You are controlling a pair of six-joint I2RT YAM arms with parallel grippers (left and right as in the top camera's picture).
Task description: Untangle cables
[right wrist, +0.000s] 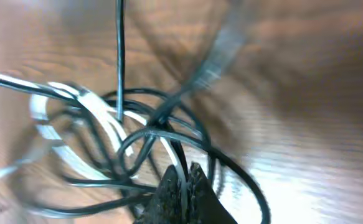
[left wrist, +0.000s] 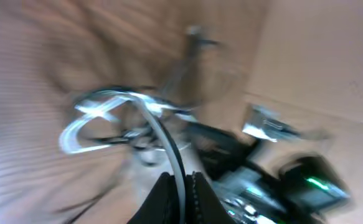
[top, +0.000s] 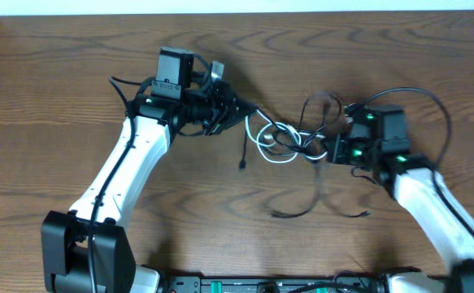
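Above the brown wood-grain table (top: 58, 49), the thin black and white cables (top: 289, 140) hang knotted at frame centre, not yet separated. The left gripper (left wrist: 182, 182) and right gripper (right wrist: 185, 177) each pinch strands tightly from opposite sides.

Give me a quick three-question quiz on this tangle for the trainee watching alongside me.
1. True or false: the left arm and right arm each have their jaws shut on a strand of the cables.
2. The white cable is: A) apart from the black ones B) looped in among them C) nowhere in view
3. Fill in: the table has a ___-grain surface.
Key: 1 true; 2 B; 3 wood.
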